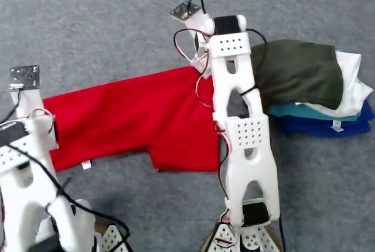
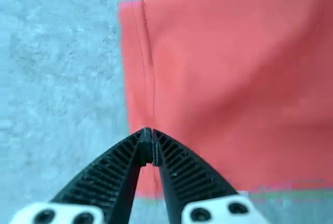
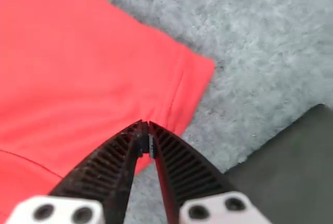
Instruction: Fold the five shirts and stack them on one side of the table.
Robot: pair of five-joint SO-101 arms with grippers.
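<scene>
High view shows you the table (image 1: 117, 29): the red shirt (image 1: 129, 117) lies at its middle, not yet fully folded, and the stack (image 1: 304, 76) holds four at one side. Your left gripper (image 2: 148, 143) and right gripper (image 3: 144, 135) are empty above its opposite edges.

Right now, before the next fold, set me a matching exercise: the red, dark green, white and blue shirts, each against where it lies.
Things:
1. red shirt
2. dark green shirt
3. white shirt
4. blue shirt

Places:
A. bottom of the stack
B. top of the stack
C. spread out on the table, apart from the stack
D. directly under the top shirt

Pairs: 1-C, 2-B, 3-D, 4-A.
</scene>
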